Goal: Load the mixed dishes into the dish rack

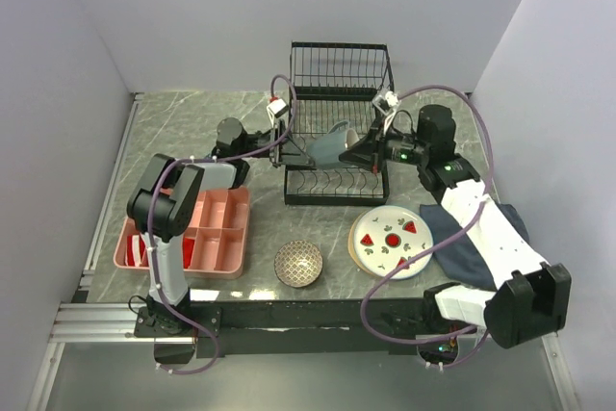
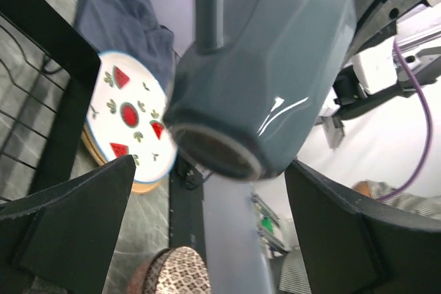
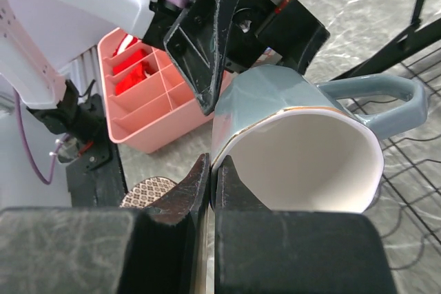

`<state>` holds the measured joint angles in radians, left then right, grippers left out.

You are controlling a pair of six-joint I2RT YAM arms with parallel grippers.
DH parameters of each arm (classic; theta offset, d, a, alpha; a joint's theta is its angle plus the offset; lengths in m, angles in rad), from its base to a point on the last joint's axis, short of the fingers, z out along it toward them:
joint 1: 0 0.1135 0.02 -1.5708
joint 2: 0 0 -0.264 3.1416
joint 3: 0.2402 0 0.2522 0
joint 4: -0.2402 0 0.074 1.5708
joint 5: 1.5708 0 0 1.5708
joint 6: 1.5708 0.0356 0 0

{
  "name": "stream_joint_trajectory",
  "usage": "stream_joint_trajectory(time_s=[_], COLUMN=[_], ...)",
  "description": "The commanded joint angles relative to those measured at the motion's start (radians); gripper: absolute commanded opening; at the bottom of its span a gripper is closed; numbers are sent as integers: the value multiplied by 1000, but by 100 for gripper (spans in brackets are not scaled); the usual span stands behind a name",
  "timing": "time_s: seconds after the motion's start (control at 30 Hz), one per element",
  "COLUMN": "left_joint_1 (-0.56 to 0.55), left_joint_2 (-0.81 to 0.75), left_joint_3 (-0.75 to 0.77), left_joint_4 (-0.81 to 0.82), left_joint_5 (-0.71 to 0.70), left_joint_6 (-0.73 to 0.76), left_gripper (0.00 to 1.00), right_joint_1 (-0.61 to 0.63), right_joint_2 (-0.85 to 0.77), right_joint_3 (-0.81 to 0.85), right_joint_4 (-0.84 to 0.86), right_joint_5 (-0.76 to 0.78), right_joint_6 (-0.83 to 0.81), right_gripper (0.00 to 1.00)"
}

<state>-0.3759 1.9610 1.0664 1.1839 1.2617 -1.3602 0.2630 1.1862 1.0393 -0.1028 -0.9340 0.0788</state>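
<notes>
Mug (image 1: 332, 144), grey-blue with a white interior, is held at the centre of the top view over the dish rack (image 1: 337, 74), its rim pinched between the closed fingers of the right gripper (image 3: 212, 173). Left gripper (image 1: 289, 149) is seen with jaws spread wide on either side of the mug's base. Watermelon plate (image 1: 390, 241) and patterned bowl (image 1: 298, 264) lie on the table (image 1: 173, 127), lower centre; pink tray (image 1: 207, 233) at lower left.
</notes>
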Motion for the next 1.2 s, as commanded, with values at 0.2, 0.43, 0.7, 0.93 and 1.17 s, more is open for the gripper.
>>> stream_joint_trajectory(time_s=[0.2, 0.43, 0.7, 0.93, 1.17], left_joint_1=[-6, -8, -9, -9, -8], left_joint_2=[29, 47, 78, 79, 61], left_joint_3=[96, 107, 136, 144, 139], left_joint_4=[293, 295, 269, 267, 304], left_joint_5=[27, 30, 22, 7, 4], left_joint_6=[-204, -218, -229, -229, -237], left_gripper=[97, 97, 96, 89, 87], right_joint_1=[15, 24, 33, 35, 35], right_joint_2=[61, 95, 151, 231, 306], right_joint_3=[-31, -96, -180, -214, -226], right_joint_4=[259, 324, 449, 515, 545], right_joint_5=[-43, -40, -25, -11, -8], right_joint_6=[71, 102, 157, 176, 233], right_gripper=[0, 0, 0, 0, 0])
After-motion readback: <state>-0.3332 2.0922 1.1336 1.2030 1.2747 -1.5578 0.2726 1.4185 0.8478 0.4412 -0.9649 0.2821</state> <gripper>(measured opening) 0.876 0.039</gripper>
